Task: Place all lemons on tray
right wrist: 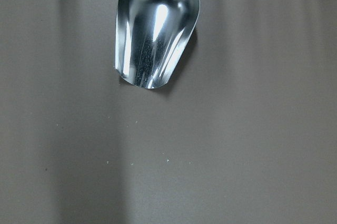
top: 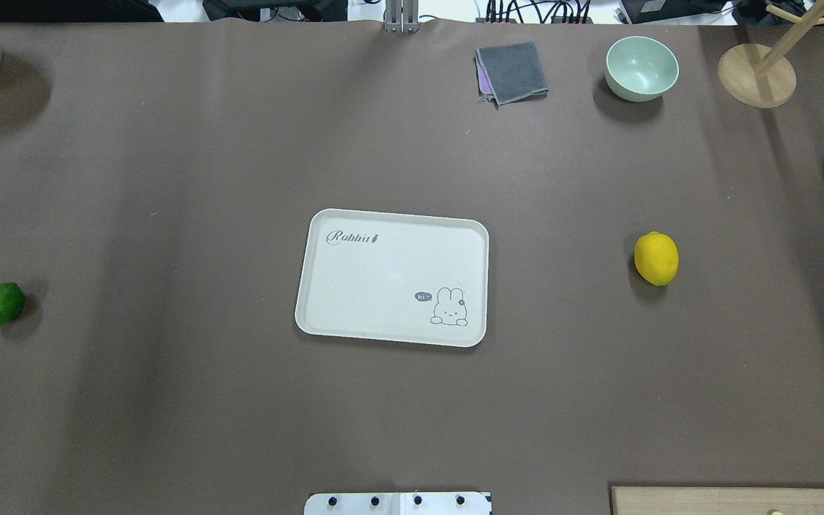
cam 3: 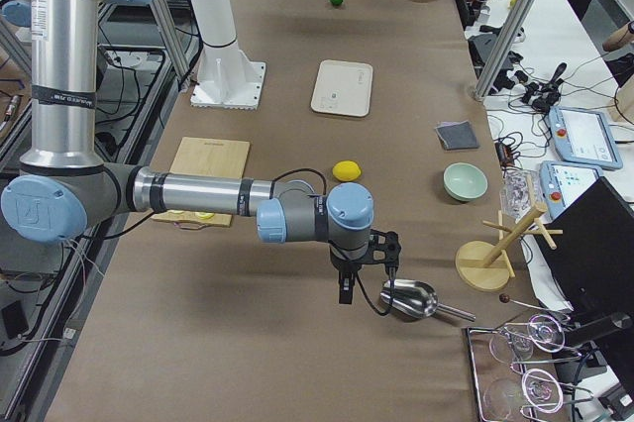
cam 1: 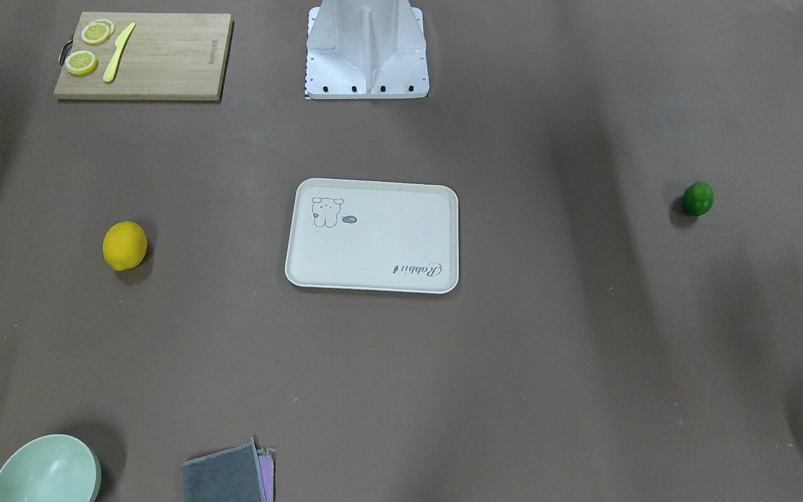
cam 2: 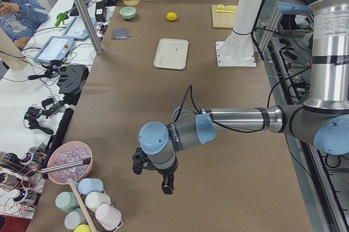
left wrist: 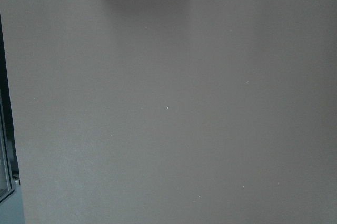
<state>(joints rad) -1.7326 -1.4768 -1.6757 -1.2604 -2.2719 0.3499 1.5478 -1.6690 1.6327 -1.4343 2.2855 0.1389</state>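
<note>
Tray [top: 390, 275] sat flat mid-table, straight out from the robot base, "Rabbit" script and bunny drawing face up. Both lemons were on the brown table [top: 169, 179], not on the tray. The yellow lemon [top: 656, 259] was on the robot's right and the green lemon [top: 1, 304] far out on its left, each well apart from the tray. Left gripper [cam 2: 154, 179] hung above the table at the left end, near a pink bowl [cam 2: 70, 161] of clear cubes, and its wrist view showed only table surface. Right gripper [cam 3: 364, 279] hung over the right end, just beside a metal scoop [right wrist: 157, 29] lying on the table. Both grippers showed only in the side views, so I couldn't tell whether the fingers were spread or pressed together. Nothing visible in either one. Also on the table: a wooden cutting board [cam 1: 164, 59] with lemon slices [cam 1: 97, 31] and a yellow knife [cam 1: 118, 52], a pale green bowl [top: 641, 68] and a folded grey cloth [top: 513, 71].
</note>
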